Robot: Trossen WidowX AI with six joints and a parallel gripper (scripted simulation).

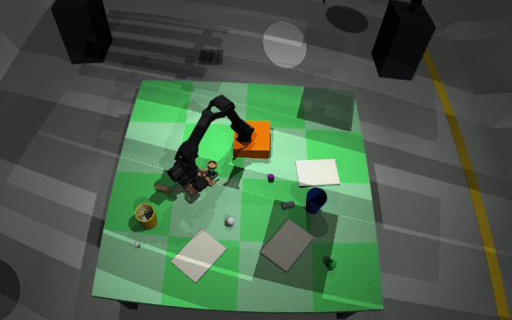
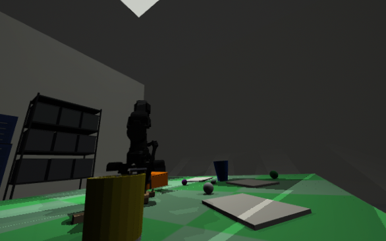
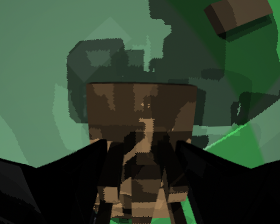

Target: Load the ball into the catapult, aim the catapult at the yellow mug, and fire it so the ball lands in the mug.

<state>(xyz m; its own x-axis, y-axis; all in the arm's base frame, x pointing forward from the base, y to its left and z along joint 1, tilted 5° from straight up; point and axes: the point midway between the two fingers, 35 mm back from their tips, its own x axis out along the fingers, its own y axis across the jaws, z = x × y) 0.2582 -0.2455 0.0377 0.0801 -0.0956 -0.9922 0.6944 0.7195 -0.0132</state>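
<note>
Gripper, fingers partway apart — grip unconfirmed, wooden catapult lay below and between them, yellow mug and grey ball stood away from the hand.

The top view looked steeply down from high above, taking in all four edges of the bench. The exterior view sat low and close behind the yellow mug, near that corner, facing across toward the far edges; both showed the blue cup. The wrist view peered down between the fingers at the catapult, very near. The top and wrist views shared the catapult and a small brown block.
</note>
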